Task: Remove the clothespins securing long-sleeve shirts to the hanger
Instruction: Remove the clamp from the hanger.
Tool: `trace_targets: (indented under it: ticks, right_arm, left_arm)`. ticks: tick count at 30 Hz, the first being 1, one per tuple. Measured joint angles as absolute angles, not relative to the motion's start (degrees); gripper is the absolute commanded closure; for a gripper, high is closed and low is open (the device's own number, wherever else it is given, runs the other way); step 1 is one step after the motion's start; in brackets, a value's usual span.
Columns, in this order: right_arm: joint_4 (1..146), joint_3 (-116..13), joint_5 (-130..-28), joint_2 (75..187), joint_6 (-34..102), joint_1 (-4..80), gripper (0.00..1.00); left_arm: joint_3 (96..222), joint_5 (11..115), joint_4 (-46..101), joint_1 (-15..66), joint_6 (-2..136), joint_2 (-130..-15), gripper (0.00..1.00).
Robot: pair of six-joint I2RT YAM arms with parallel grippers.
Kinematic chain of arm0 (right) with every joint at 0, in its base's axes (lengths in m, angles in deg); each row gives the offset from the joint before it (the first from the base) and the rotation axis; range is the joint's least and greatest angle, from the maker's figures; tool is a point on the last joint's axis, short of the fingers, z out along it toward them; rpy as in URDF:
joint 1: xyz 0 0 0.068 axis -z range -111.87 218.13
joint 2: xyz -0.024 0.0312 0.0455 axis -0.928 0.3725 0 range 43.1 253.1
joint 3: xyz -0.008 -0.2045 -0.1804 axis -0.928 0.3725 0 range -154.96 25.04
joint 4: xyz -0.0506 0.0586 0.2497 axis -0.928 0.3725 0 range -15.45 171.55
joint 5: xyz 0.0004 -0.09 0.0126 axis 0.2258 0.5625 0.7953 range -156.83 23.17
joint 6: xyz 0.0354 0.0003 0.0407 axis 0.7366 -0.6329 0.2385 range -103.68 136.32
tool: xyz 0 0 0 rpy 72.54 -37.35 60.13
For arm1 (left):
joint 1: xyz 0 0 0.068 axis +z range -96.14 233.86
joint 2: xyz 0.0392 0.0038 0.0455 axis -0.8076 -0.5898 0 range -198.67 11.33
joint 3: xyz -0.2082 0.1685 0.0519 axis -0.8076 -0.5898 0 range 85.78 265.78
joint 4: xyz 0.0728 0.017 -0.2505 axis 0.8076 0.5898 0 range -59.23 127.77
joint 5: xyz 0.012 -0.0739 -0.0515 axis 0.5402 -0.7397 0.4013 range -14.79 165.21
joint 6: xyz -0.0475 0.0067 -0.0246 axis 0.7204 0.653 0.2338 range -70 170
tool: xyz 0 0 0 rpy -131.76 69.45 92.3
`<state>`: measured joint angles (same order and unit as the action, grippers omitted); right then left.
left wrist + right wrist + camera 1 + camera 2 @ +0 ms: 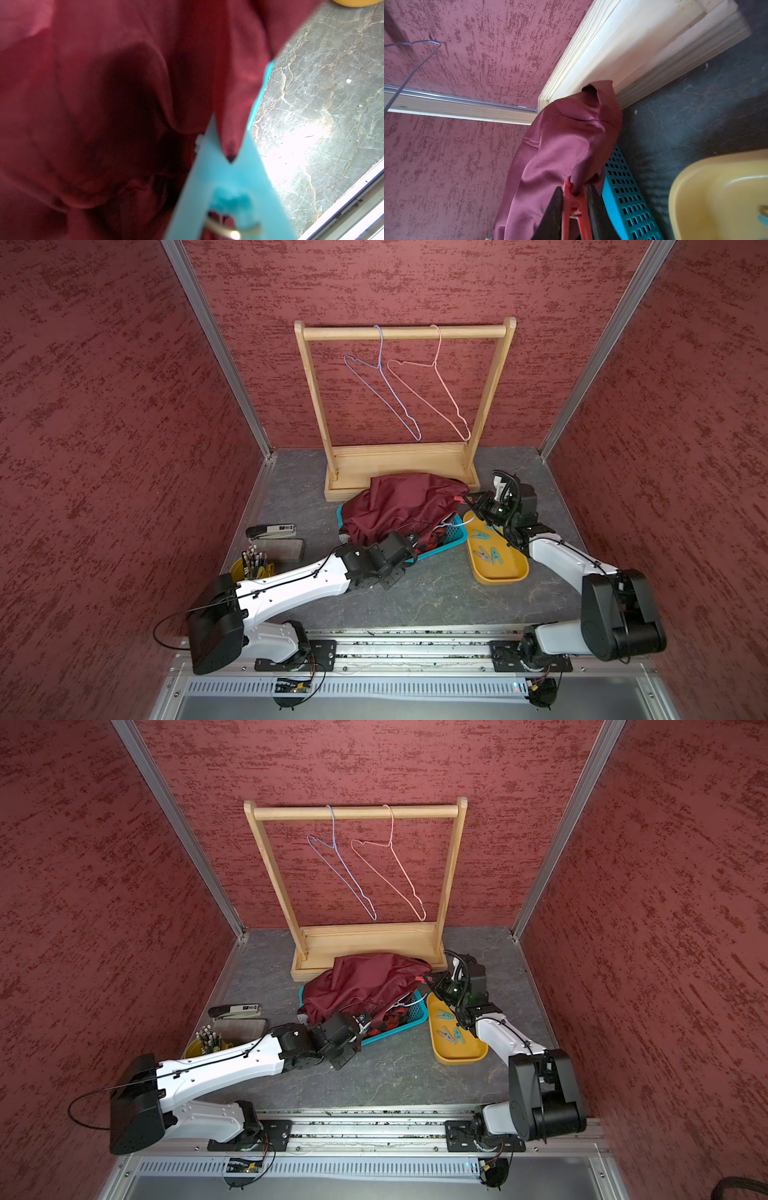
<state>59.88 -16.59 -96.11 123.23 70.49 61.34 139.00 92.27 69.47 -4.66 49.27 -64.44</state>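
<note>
The rack stands at the tabletop's back edge, with two hangers on its bar. Before it, the basket holds a heaped shirt, perhaps with more beneath. Right of the basket, the tray holds clothespins.

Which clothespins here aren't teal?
The red clothespin in the right hand, clipped to the maroon shirt, and the greyish one in the yellow tray. The other clothespins in the yellow tray and the clothespin in the left wrist view are teal.
</note>
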Motion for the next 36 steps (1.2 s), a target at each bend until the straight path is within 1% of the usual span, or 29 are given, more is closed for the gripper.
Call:
trace_targets:
  ticks: [7, 15, 22, 25, 31, 36]
  right_arm:
    - [62.4, -16.7, -96.6, 121.6, 70.3, 61.5, 0.92]
    - [67.1, -18.7, -97.0, 117.8, 69.3, 61.8, 0.96]
    - [70.1, -18.7, -97.1, 117.2, 69.2, 62.5, 1.0]
    - [70.8, -18.8, -97.3, 117.2, 69.2, 62.7, 0.99]
    - [71.1, -18.9, -97.2, 117.2, 69.2, 62.9, 0.89]
    - [71.6, -18.9, -96.7, 117.2, 69.2, 63.1, 0.89]
  left_arm:
    - [139.2, 95.2, 70.4, -4.7, 47.5, -64.4, 1.0]
    - [141.8, 102.8, 72.6, -3.5, 43.7, -65.4, 1.0]
    - [142.9, 107.0, 72.8, -3.2, 40.0, -65.4, 1.0]
    - [143.1, 108.0, 72.8, -3.0, 38.8, -65.7, 1.0]
    - [143.8, 108.4, 73.0, -3.4, 38.4, -66.7, 1.0]
    - [144.6, 108.7, 73.2, -4.8, 38.8, -68.3, 1.0]
